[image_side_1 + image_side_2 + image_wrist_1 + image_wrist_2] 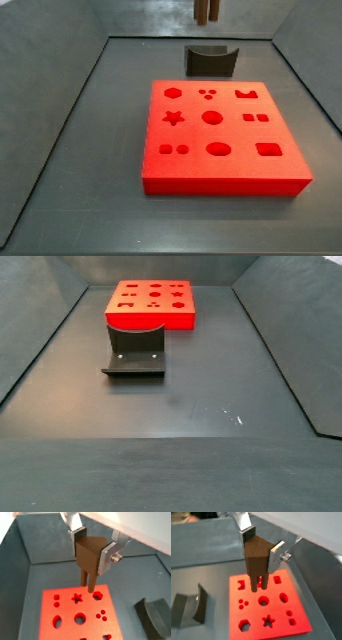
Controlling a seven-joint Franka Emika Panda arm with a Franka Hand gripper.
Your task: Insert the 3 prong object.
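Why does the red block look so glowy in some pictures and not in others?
In both wrist views the red block glows orange, overexposed, its holes soft-edged, under the claw holding the 3 prong object. In a side view the red block looks evenly lit with crisp holes; in a side view it sits far off, small.

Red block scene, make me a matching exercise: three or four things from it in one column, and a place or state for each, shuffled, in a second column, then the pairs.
Things:
1. 3 prong object
2. red block
3. fixture
4. gripper

Places or states:
A. lies on the floor with shaped holes facing up
B. dark bracket standing on the floor beside the block
C. held above the block, prongs pointing down
D. silver fingers shut on a brown piece

Pairs: 1-C, 2-A, 3-B, 4-D
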